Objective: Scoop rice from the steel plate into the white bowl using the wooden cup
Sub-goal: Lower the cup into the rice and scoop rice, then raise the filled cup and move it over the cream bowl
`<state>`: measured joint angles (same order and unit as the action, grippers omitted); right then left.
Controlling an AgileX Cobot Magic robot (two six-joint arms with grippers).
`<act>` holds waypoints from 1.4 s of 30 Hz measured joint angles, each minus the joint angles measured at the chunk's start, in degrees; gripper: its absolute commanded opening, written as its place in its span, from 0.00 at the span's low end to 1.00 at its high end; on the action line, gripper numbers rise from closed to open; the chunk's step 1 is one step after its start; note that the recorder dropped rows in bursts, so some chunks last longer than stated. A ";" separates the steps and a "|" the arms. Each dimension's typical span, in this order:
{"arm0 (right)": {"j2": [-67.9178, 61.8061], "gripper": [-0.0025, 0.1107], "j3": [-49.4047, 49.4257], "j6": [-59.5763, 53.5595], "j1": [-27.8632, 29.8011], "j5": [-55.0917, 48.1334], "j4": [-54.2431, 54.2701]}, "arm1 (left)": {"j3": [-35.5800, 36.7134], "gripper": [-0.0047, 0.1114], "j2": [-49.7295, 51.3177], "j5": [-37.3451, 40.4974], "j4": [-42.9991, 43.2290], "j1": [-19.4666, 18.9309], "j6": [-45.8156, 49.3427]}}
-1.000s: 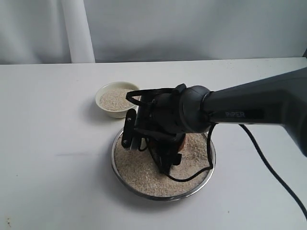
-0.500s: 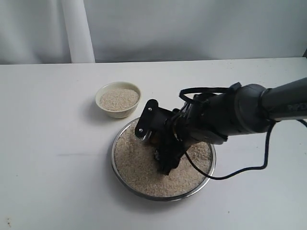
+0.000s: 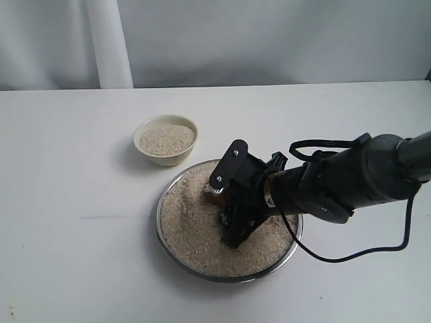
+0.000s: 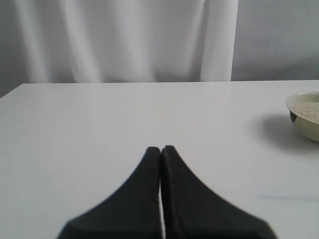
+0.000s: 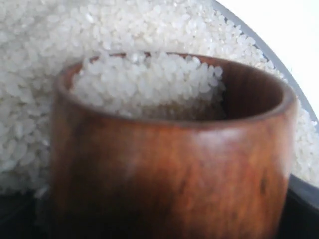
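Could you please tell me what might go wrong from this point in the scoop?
1. The cup holds rice heaped to its rim on one side, so grains could spill onto the table during the lift.
2. The bowl looks nearly full already; another cupful may overflow it.
3. The cable of the right gripper hangs by the rim of the plate and could snag it.

You have the wooden cup (image 5: 169, 169) close up, rice (image 5: 144, 84) piled inside; more grains lie behind; the steel plate (image 5: 279, 62) rims them.
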<state>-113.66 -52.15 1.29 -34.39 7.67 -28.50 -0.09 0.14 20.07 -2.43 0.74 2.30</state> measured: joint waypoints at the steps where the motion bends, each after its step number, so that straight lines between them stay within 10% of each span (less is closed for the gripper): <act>1: 0.14 0.02 0.22 0.00 0.00 0.14 0.27 | 0.00 0.04 0.00 0.00 0.00 0.00 0.00; 24: 14.00 0.02 -1.37 0.00 -0.24 -0.94 2.39 | 0.00 0.04 0.00 0.00 0.00 0.00 0.00; 42: -1.14 0.02 -37.10 -1.93 -0.47 -30.50 2.53 | 0.00 0.04 0.00 0.00 0.00 0.00 0.00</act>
<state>-114.80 -89.24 -0.65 -34.85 -22.83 -25.97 -0.09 0.14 20.07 -2.43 0.74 2.30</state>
